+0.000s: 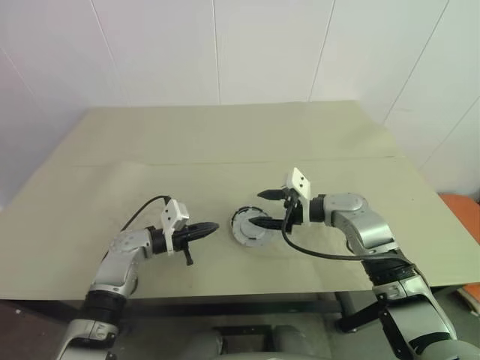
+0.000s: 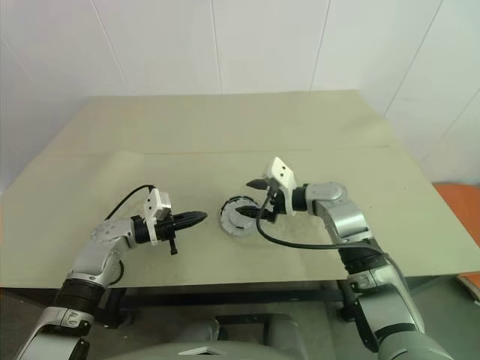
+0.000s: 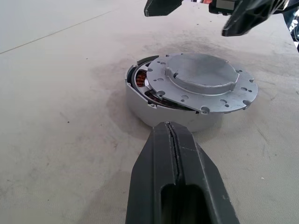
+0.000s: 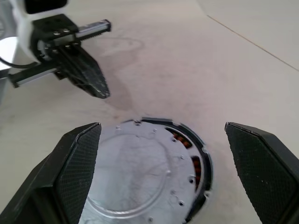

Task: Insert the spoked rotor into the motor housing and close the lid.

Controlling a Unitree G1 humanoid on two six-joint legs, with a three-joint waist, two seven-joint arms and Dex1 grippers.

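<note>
Near the lower middle of the head views, the motor housing (image 1: 248, 227) sits on the table (image 1: 225, 142) between the two tools. The lid (image 3: 201, 81) lies on top of it but off-centre, so a crescent of the spoked rotor (image 3: 142, 81), with its copper-red windings, shows inside the housing on one side. The right tool (image 1: 264, 208) hangs just over the housing's right edge with its two black fingers spread wide, holding nothing; in the right wrist view the lid lies between and below those fingers. The left tool (image 1: 212, 227) points at the housing from the left, a short gap away, fingers pressed together and empty. One housing, one lid and one rotor are visible.
</note>
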